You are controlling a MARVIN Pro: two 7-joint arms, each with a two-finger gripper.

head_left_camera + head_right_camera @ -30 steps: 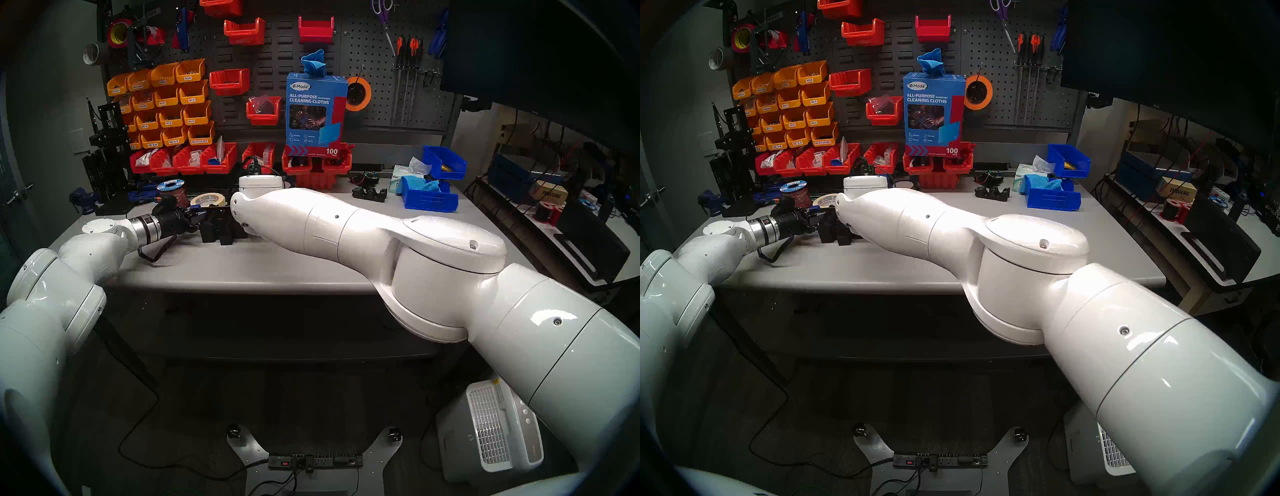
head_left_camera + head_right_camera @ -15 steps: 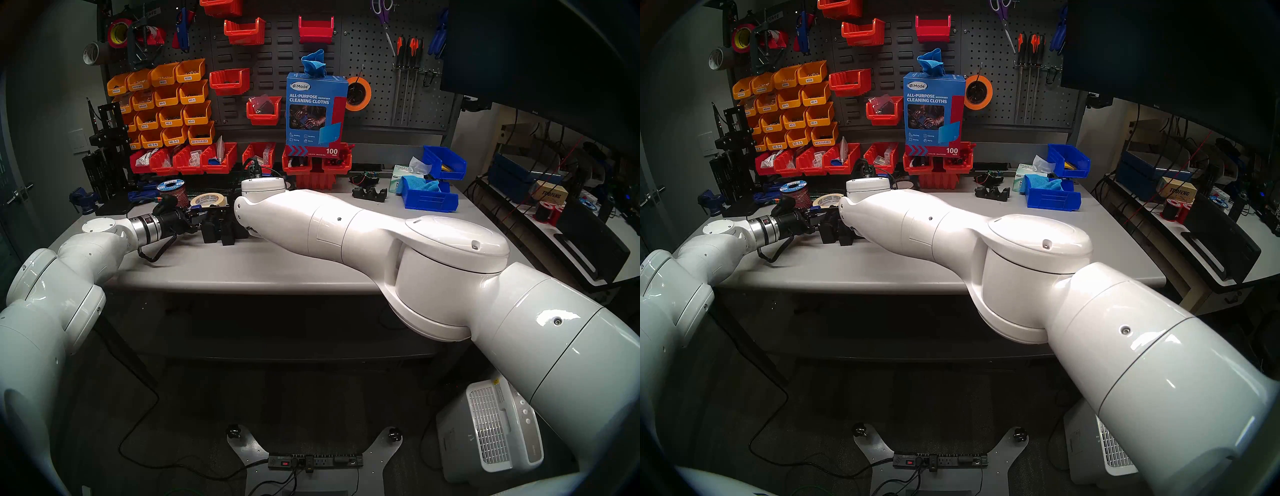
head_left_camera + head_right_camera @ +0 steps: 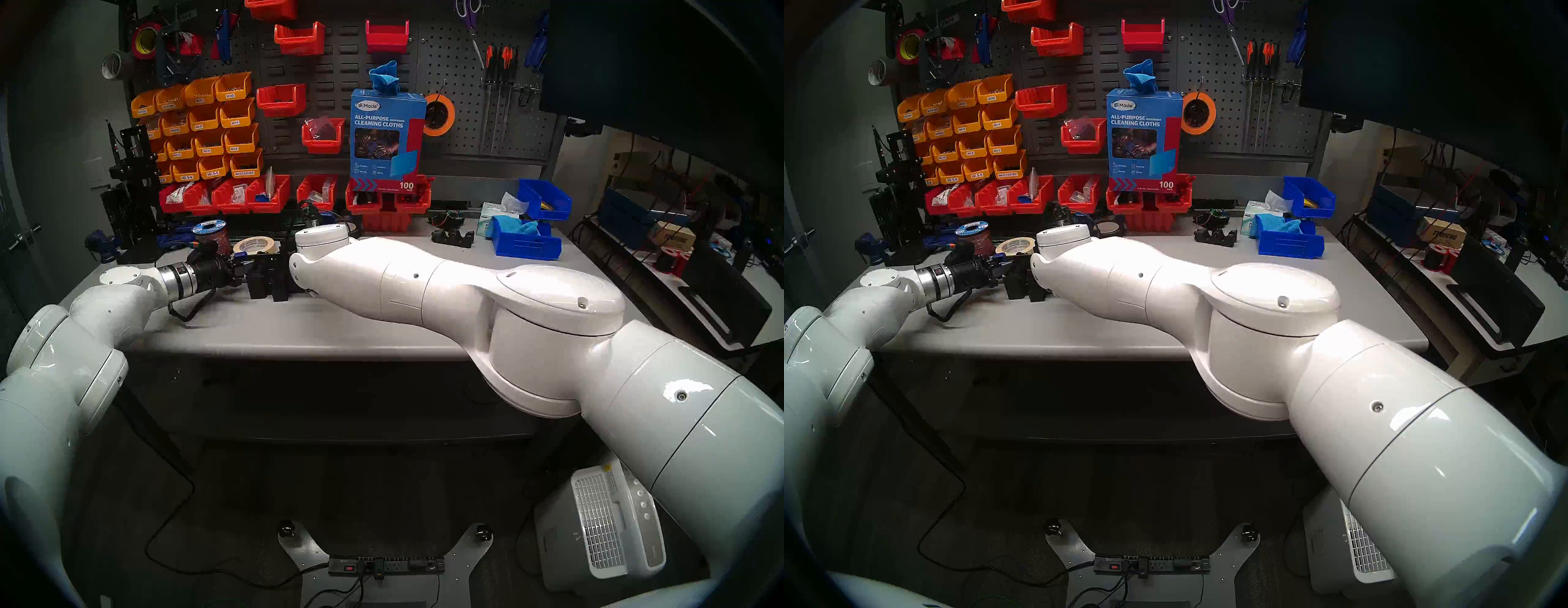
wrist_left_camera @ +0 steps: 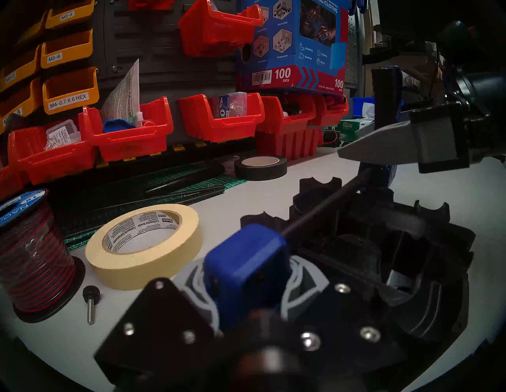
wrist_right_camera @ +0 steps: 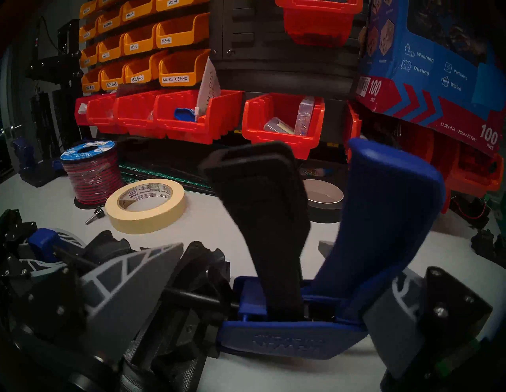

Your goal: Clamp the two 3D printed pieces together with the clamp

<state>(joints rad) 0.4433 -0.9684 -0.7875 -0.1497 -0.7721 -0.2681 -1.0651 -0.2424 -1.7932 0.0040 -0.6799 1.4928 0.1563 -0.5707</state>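
Note:
The clamp lies across the two black 3D printed pieces (image 3: 265, 283), which stand together on the table at the left, at the right in the left wrist view (image 4: 369, 241). My left gripper (image 4: 249, 276) is shut on the clamp's blue end jaw (image 4: 246, 260). The thin black bar (image 4: 323, 208) runs from it over the pieces. In the right wrist view my right gripper (image 5: 250, 245) is open and straddles the blue clamp body (image 5: 287, 334) and black trigger (image 5: 262, 208), beside the blue handle (image 5: 383, 213). In the head views my right forearm hides that gripper.
A masking tape roll (image 4: 145, 246), a red-black wire spool (image 4: 32, 257), a loose knob screw (image 4: 91, 298) and a black tape roll (image 4: 260, 167) lie just behind the pieces. Red bins (image 4: 128, 137) line the back. A low black cradle (image 3: 453, 237) and blue bins (image 3: 526, 244) sit at the right.
My right wrist and forearm have shifted a little to the right and tilted. The left arm, the clamp's end jaw and the pieces have stayed put.

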